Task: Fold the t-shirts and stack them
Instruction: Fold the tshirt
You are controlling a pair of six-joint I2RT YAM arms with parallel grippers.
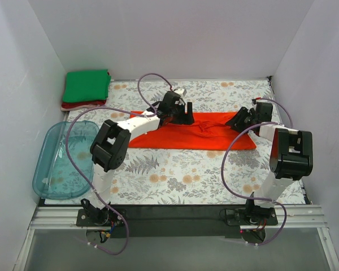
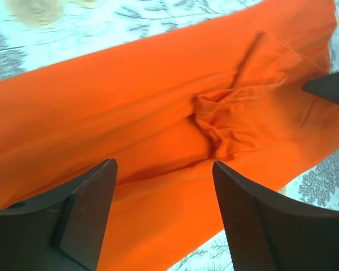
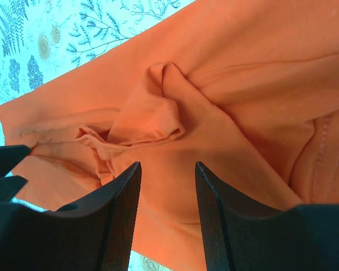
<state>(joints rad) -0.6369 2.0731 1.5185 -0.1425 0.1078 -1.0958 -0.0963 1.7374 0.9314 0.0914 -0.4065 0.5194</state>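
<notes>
Jaws stand apart on left gripper [image 2: 164,169] and right gripper [image 3: 168,169], over the orange shirt [image 1: 181,137] at centre; we cannot tell contact. Upper left, green shirt [image 1: 86,86] hides most of red shirt [image 1: 73,105].

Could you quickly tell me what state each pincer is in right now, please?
Left pincer: open, holding nothing, over the shirt.
Right pincer: open, holding nothing, over the same shirt.
</notes>
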